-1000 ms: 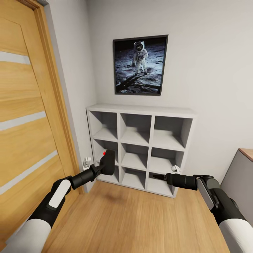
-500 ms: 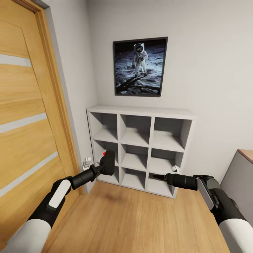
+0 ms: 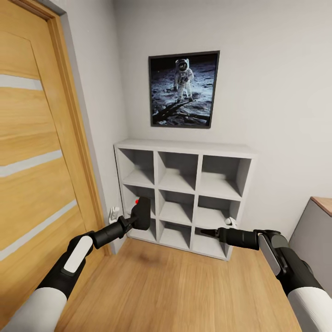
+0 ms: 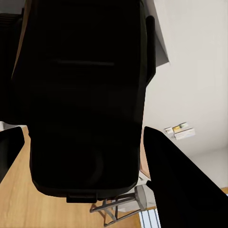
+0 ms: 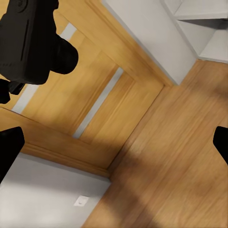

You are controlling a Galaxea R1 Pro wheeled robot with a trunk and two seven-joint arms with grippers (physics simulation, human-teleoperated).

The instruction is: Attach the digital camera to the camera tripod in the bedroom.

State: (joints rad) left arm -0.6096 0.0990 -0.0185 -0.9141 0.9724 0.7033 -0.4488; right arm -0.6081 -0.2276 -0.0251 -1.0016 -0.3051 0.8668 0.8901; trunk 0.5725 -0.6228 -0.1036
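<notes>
Carrying the small boxy black digital camera (image 3: 141, 213) with its round red button, the left gripper (image 3: 137, 216) is clamped on it out in front of the robot, and the step in hand looks like transit: no tripod can be made out for certain, though the left wrist view shows a blurred grey legged stand beyond the camera body. Doing this well likely means keeping that grasp firm and the camera level while the base turns away from the corner, with both arms held clear of the light wood door (image 3: 32, 152) close beside the left arm. The right gripper (image 3: 199, 231) holds nothing, its fingers wide apart. Just ahead of both grippers stands a white nine-compartment cube shelf (image 3: 184, 148), below a framed astronaut picture (image 3: 183, 87); its visible cubbies appear bare.
</notes>
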